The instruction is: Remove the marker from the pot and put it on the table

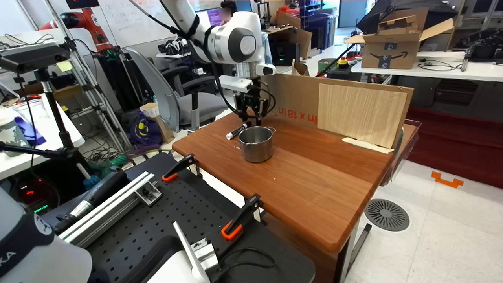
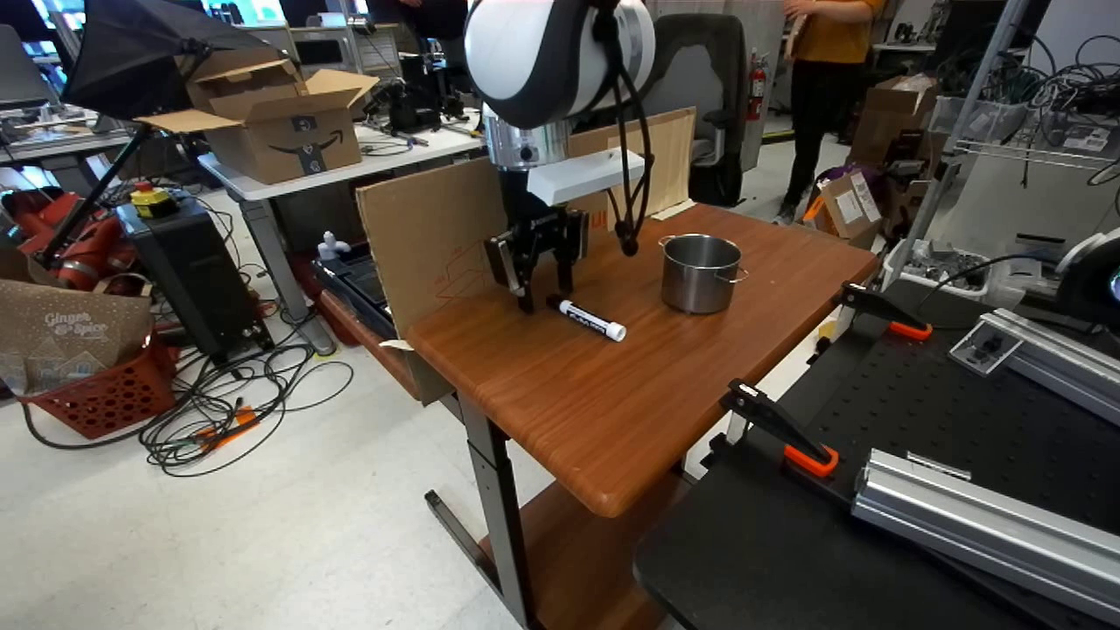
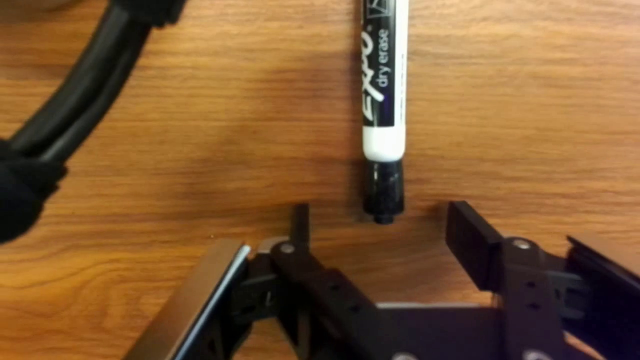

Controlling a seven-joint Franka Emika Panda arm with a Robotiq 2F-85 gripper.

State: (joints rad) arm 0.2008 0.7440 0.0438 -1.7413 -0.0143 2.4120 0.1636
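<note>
Pot [image 2: 700, 282] of grey metal, round and straight-sided with thin wire handles, stands upright on the large rectangular table [image 2: 682, 376] with the smooth reddish-brown wooden top, to one side of the jaws and apart from them; what shows of its inside is bare metal wall, darker lower down. The slim black-and-white dry-erase marker [image 3: 384, 107] is outside the pot, lying flat on the same table, its black end toward the jaws and its white end pointing away. The jaws of the black metal gripper [image 3: 378, 217] are spread, and in the wrist view that black end shows in the gap between them, touching neither. Well beyond the jaws, in both exterior views, a brown cardboard box [image 1: 389, 53] with spread flaps stands on a white-topped desk [image 1: 481, 71]; a smaller brown cardboard box [image 1: 397, 28] shows at its opening. Also well apart from the jaws, on the pale floor [image 2: 289, 499] in an exterior view, a red plastic basket [image 2: 112, 404] with holed sides holds a tan bag [image 2: 74, 339] printed Ginger & Spice
</note>
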